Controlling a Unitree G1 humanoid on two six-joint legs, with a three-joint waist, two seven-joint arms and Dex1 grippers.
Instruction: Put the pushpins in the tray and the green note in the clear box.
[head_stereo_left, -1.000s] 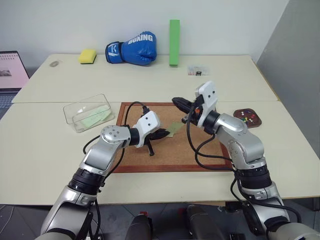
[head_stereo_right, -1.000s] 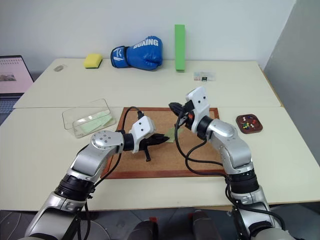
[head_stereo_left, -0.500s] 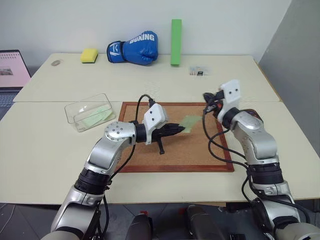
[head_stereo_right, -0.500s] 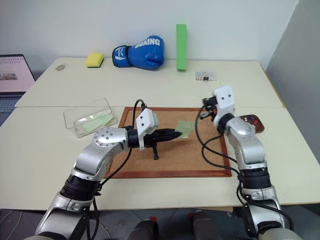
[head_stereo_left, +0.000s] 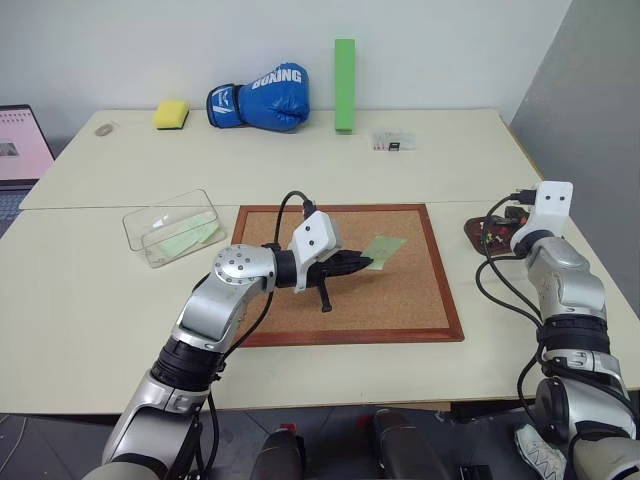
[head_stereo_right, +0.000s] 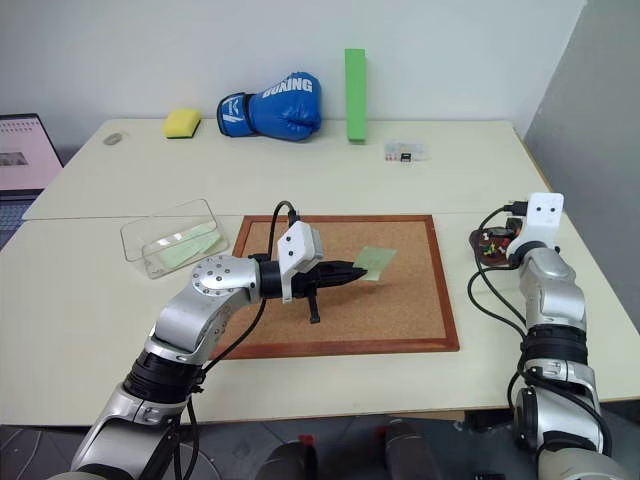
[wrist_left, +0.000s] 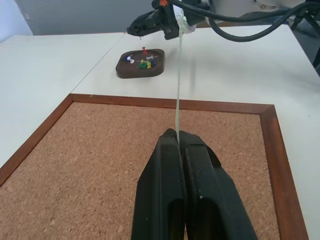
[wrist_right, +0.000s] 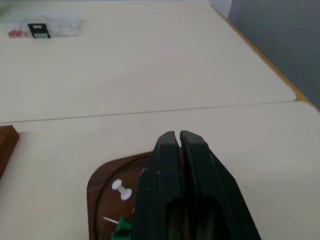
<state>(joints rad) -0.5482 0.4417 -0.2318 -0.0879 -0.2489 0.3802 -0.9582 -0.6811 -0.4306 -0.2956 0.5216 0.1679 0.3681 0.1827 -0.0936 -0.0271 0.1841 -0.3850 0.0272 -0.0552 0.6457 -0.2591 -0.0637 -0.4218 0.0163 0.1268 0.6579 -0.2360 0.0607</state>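
Note:
My left gripper (head_stereo_left: 366, 262) is shut on one edge of the pale green note (head_stereo_left: 384, 247), holding it just above the corkboard (head_stereo_left: 400, 300). In the left wrist view the note (wrist_left: 178, 75) stands edge-on out of the closed fingertips. Off the board's right edge, my right gripper (wrist_right: 179, 136) hovers over the dark brown tray (wrist_left: 125, 70); its fingers are shut with a sliver of red between them and a thin pin point sticking out. Several coloured pushpins (wrist_left: 142, 61) lie in the tray. The clear box (head_stereo_left: 135, 232) sits left of the board with green sheets inside.
Along the back of the table stand a blue boxing glove (head_stereo_left: 262, 97), a tall green block (head_stereo_left: 344, 70), a yellow sponge (head_stereo_left: 172, 113) and a small clear packet (head_stereo_left: 390, 141). A laptop (head_stereo_left: 20, 145) sits at the far left. The table's right edge is close to the tray.
My right gripper swung from the note's corner over the board out to the right, ending above the tray. My left gripper lifted slightly toward the right, still gripping the note.

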